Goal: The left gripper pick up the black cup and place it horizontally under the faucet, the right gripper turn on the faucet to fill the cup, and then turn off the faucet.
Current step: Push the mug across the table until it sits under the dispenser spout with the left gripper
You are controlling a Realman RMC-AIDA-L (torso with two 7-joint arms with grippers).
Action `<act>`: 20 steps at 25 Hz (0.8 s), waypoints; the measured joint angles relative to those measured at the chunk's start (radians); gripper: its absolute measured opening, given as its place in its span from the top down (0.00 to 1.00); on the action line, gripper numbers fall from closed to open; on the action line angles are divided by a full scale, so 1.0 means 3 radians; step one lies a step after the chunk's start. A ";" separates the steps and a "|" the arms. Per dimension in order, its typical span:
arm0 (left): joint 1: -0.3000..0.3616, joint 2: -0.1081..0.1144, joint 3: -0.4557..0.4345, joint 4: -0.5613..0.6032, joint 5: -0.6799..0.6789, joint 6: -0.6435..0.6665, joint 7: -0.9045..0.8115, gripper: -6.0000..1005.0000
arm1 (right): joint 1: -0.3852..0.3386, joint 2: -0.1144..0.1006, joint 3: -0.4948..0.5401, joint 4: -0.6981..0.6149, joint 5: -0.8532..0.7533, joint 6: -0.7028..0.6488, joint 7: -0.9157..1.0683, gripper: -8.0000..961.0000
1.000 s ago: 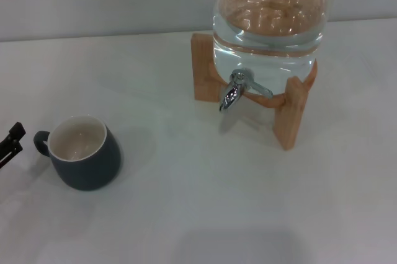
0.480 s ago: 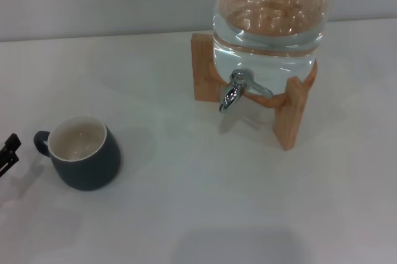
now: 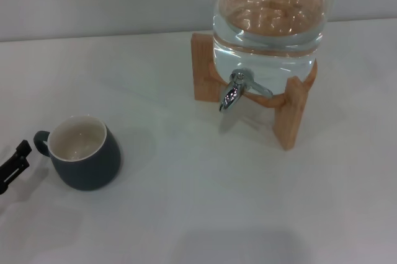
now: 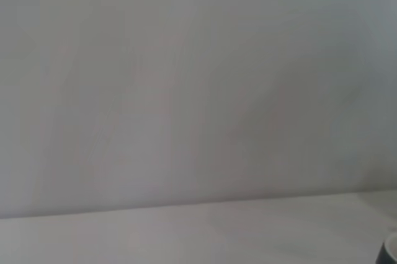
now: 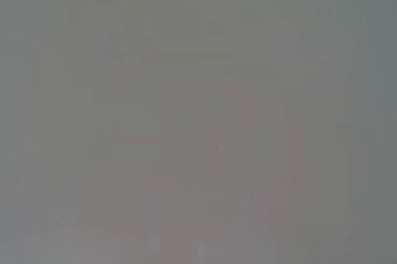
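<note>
1. Since a second ago: the left gripper (image 3: 13, 166) at the head view's left edge has gone from beside the cup handle, back toward the frame edge, and is now lower and nearer the handle again. Cup, faucet and jar unchanged.
2. Head view: the cup (image 3: 82, 153) stands upright on the white table (image 3: 186, 202), front left, cream inside showing, loop handle pointing at the left gripper. Nothing grips it.
3. Head view: left gripper shows only as black finger ends low over the table, just beside the handle, not touching it as far as can be seen. Whether the fingers are spread or closed, cannot tell.
4. Head view: the faucet (image 3: 233, 92) sticks out of the glass jar (image 3: 270, 22), spout down, lever angled to the right. The jar holds water and sits in a wooden stand (image 3: 291, 115) at the table's back right, well apart from the cup.
5. Left wrist view: mostly a plain grey wall above a strip of table; a dark sliver of the cup (image 4: 388, 251) with a pale rim at one corner. Own fingers not shown.
6. Right wrist view: a blank grey surface only. Right gripper appears in no view.
</note>
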 joint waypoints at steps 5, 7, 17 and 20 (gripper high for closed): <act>-0.0061 -0.0001 -0.0008 -0.0130 0.0001 0.0006 0.0065 0.13 | -0.0001 -0.0001 0.0001 -0.0001 0.0000 0.0001 0.0002 0.12; -0.0075 0.0001 -0.0010 -0.0155 -0.0003 0.0009 0.0086 0.13 | 0.0000 -0.0001 0.0001 -0.0003 0.0000 0.0003 0.0004 0.12; -0.0120 0.0006 -0.0012 -0.0203 -0.0020 0.0159 0.0114 0.13 | 0.0024 -0.0009 -0.0009 -0.0006 0.0000 -0.0005 -0.0001 0.12; -0.0146 0.0006 -0.0012 -0.0211 -0.0030 0.0190 0.0114 0.13 | 0.0028 -0.0011 -0.0009 -0.0004 0.0000 -0.0007 -0.0002 0.12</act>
